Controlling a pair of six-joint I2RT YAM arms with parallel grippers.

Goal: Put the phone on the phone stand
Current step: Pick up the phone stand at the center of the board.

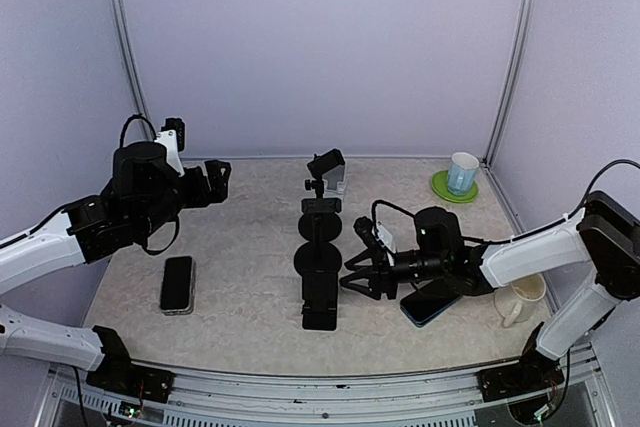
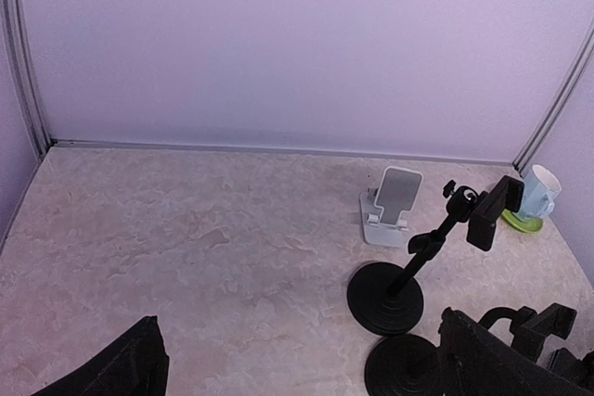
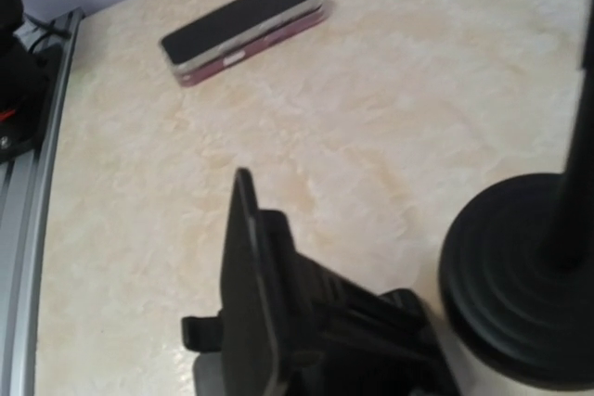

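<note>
Marbled tabletop (image 1: 250,247), lavender walls (image 1: 320,47); my left gripper (image 1: 218,182) hangs spread wide. My right gripper (image 1: 352,275) sits beside the black phone stand (image 1: 320,265), its grip I cannot tell.

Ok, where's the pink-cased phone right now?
Top view, left side: the phone lies flat near the front edge, left of the black stands.

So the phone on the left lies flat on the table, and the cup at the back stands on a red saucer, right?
Not quite: the saucer is green, not red, as the top view shows. The cup does stand on it at the back, and the phone on the left lies flat on the table.
</note>
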